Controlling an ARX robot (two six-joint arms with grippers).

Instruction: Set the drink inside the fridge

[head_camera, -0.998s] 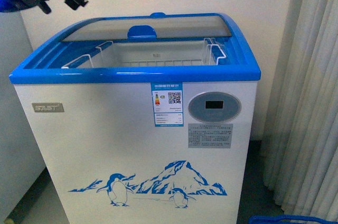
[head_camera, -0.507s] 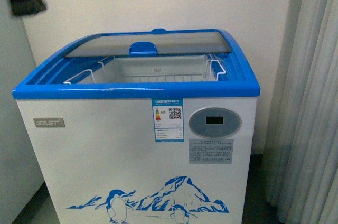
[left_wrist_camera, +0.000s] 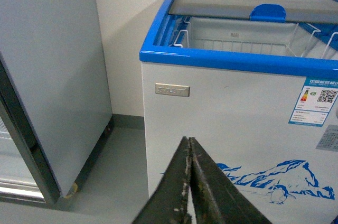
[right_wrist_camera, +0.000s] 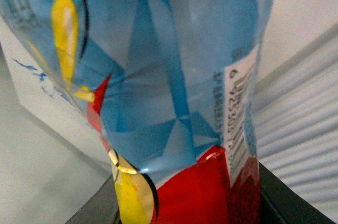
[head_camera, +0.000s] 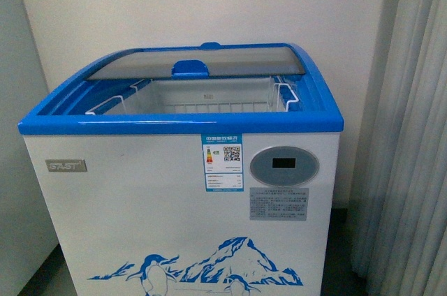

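The fridge (head_camera: pixel 140 226) is a white chest freezer with a blue top rim, a penguin-and-mountain decal and an oval grey display (head_camera: pixel 284 166). Its curved glass lid (head_camera: pixel 202 60) is slid back, so the front of the well with a white wire basket (head_camera: pixel 202 100) is open. Neither arm shows in the front view. My left gripper (left_wrist_camera: pixel 189 145) is shut and empty, low in front of the fridge's front left corner (left_wrist_camera: pixel 145 129). My right gripper is shut on the drink bottle (right_wrist_camera: pixel 174 76), which has a blue, red and yellow label and fills the right wrist view.
A tall grey-white cabinet (left_wrist_camera: pixel 53 76) stands left of the fridge on the grey floor (left_wrist_camera: pixel 119 166), with a gap between them. A pale curtain (head_camera: pixel 412 135) hangs right of the fridge. A cream wall (head_camera: pixel 209 3) is behind.
The dark arm parts at the front view's upper left have left the picture. The fridge sits lower in the front view than before.
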